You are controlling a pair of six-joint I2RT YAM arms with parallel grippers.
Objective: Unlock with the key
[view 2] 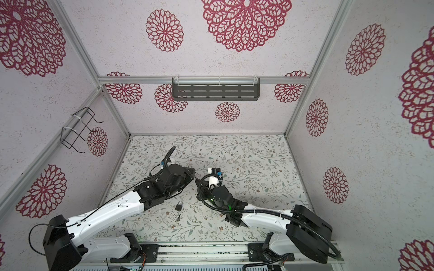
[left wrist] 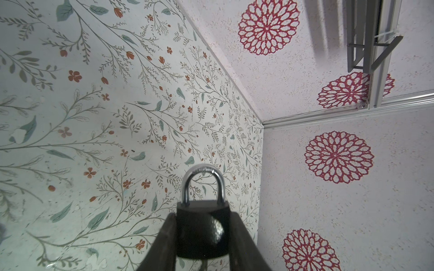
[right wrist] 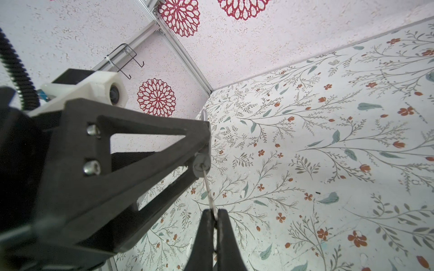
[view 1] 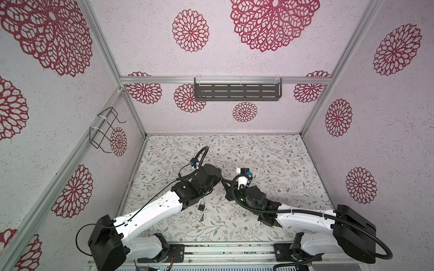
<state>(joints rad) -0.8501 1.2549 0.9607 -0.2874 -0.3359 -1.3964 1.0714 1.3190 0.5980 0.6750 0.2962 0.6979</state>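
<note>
My left gripper (left wrist: 203,217) is shut on a black padlock (left wrist: 203,232), its silver shackle (left wrist: 203,173) closed and sticking out past the fingertips. In the right wrist view the left fingers (right wrist: 150,131) reach in from the side, and the padlock's keyhole end (right wrist: 201,164) shows at their tip. My right gripper (right wrist: 214,212) is shut on a thin silver key (right wrist: 209,192), whose blade runs into that keyhole. In both top views the two grippers meet tip to tip above the table's middle, left gripper (view 1: 220,179) against right gripper (view 1: 226,186).
A second small padlock (view 1: 201,206) and a loose key (view 1: 202,218) lie on the floral table (view 1: 281,164) just in front of the left arm. A dark slotted shelf (view 1: 237,90) hangs on the back wall, a wire rack (view 1: 103,131) on the left wall.
</note>
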